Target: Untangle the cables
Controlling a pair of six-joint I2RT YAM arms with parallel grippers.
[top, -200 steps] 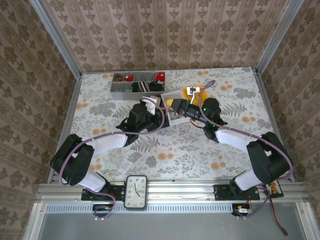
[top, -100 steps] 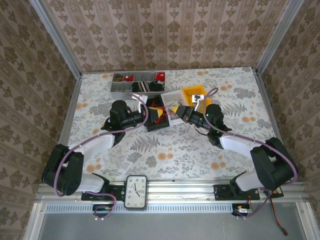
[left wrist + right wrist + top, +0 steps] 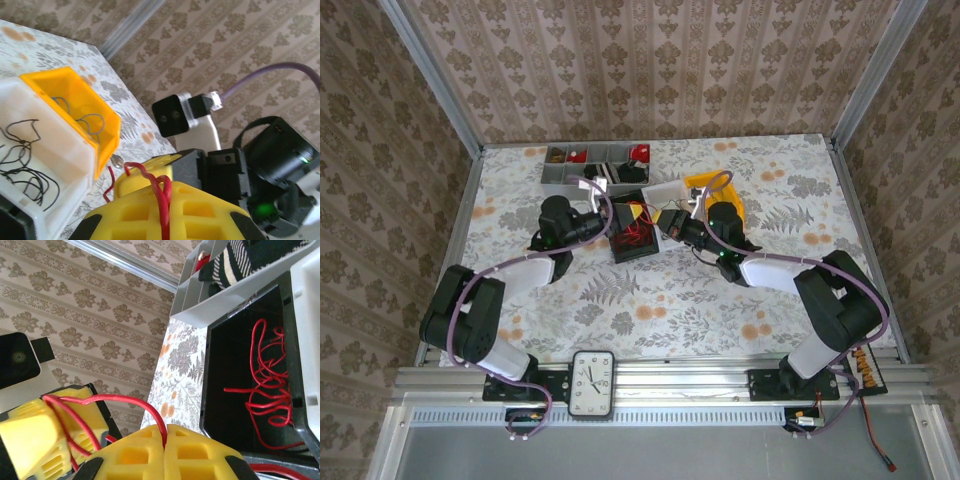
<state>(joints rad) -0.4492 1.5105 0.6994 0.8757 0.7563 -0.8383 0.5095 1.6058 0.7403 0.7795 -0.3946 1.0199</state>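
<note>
Left tool point(image 3: 161, 191) and right tool point(image 3: 165, 437) both grip one red cable point(image 3: 152, 412).
Each tool is clamped tight on it. Since half a second ago, the right tool has shifted toward 9 o'clock, nearly meeting the left above the black bin point(image 3: 220, 405). More red cables point(image 3: 270, 385) lie inside the bin, near the middle of the surface point(image 3: 670, 290).
</note>
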